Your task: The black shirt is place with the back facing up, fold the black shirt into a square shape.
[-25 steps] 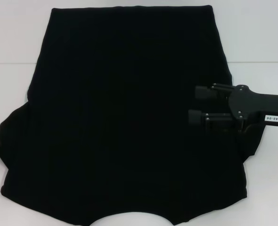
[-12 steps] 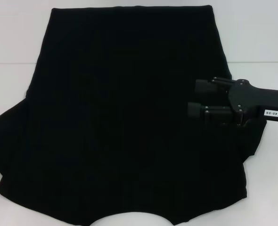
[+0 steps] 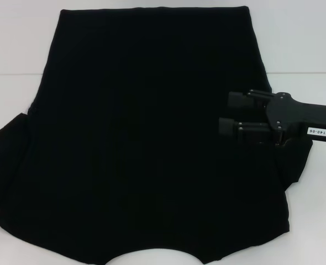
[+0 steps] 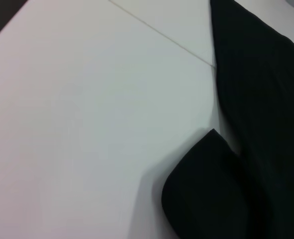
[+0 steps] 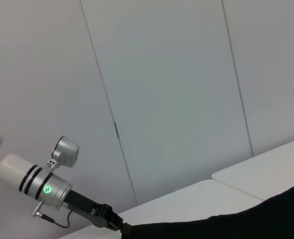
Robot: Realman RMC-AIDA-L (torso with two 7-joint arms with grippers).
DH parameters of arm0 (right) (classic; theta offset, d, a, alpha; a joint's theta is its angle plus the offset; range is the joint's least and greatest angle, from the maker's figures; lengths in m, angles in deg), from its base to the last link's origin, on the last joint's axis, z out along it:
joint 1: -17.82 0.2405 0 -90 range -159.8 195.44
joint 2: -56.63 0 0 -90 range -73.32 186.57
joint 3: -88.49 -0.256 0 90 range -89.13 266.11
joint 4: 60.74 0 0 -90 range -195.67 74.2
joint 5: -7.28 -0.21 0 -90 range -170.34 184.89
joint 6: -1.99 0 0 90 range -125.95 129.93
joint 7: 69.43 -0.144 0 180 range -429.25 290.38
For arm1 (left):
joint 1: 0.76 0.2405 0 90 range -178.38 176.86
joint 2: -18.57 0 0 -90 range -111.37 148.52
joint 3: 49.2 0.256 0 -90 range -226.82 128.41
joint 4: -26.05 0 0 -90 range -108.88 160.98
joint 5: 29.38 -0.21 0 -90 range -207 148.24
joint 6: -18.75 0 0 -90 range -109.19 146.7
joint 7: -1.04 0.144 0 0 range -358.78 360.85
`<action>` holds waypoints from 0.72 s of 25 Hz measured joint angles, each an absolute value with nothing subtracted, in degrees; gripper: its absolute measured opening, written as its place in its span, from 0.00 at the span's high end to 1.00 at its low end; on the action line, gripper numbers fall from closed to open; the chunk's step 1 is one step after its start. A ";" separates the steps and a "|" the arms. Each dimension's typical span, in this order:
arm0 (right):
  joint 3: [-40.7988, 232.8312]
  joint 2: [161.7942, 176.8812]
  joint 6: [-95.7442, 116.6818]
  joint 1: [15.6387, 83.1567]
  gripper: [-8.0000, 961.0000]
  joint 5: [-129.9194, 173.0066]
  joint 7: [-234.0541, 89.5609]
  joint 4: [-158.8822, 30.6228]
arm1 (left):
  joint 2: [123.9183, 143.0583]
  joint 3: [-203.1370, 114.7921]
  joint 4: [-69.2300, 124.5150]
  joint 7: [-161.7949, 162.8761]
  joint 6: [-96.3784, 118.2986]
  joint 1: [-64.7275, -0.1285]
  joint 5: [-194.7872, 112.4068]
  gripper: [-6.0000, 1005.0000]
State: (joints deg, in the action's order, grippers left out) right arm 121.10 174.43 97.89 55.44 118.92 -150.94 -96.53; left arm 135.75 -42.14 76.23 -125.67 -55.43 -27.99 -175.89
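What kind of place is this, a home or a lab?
Probably a lab or test room: a shirt lies spread on a plain white table, bare pale wall panels stand behind, and the right gripper hovers above.

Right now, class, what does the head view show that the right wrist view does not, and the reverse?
Only the head view shows the right gripper, fingers apart, over the black shirt's right side, and most of the shirt's outline. Only the right wrist view shows the wall panels and the left arm reaching to the shirt's edge. Both show the shirt on the white table.
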 joint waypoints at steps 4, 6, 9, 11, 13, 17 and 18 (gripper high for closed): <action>121.07 174.43 97.87 55.44 0.08 118.88 -150.97 -96.66 | 135.75 -42.83 76.25 -125.48 -55.43 -27.80 -175.84 0.99; 121.03 174.41 97.87 55.43 0.08 118.76 -150.98 -96.73 | 135.75 -42.88 76.25 -125.46 -55.40 -27.58 -175.61 0.99; 121.01 174.40 97.87 55.43 0.08 118.30 -150.99 -96.75 | 135.82 -43.11 76.25 -125.30 -55.31 -27.17 -174.48 0.99; 121.00 174.40 97.87 55.43 0.08 118.18 -151.00 -96.75 | 135.84 -43.65 76.24 -125.01 -55.39 -26.97 -173.92 0.99; 120.96 174.40 97.87 55.43 0.08 118.17 -151.00 -96.75 | 135.84 -44.28 76.24 -124.85 -55.49 -26.89 -173.75 0.99; 120.62 174.40 97.87 55.43 0.08 118.17 -151.00 -96.81 | 135.74 -45.19 76.24 -124.77 -55.50 -26.83 -173.66 0.99; 120.51 174.40 97.87 55.43 0.08 118.17 -151.00 -96.83 | 135.71 -45.24 76.24 -124.76 -55.47 -26.81 -173.66 0.99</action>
State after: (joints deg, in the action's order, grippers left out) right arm 120.51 174.40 97.87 55.43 118.17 -151.00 -96.83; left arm 135.71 -45.24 76.24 -124.76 -55.47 -26.81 -173.66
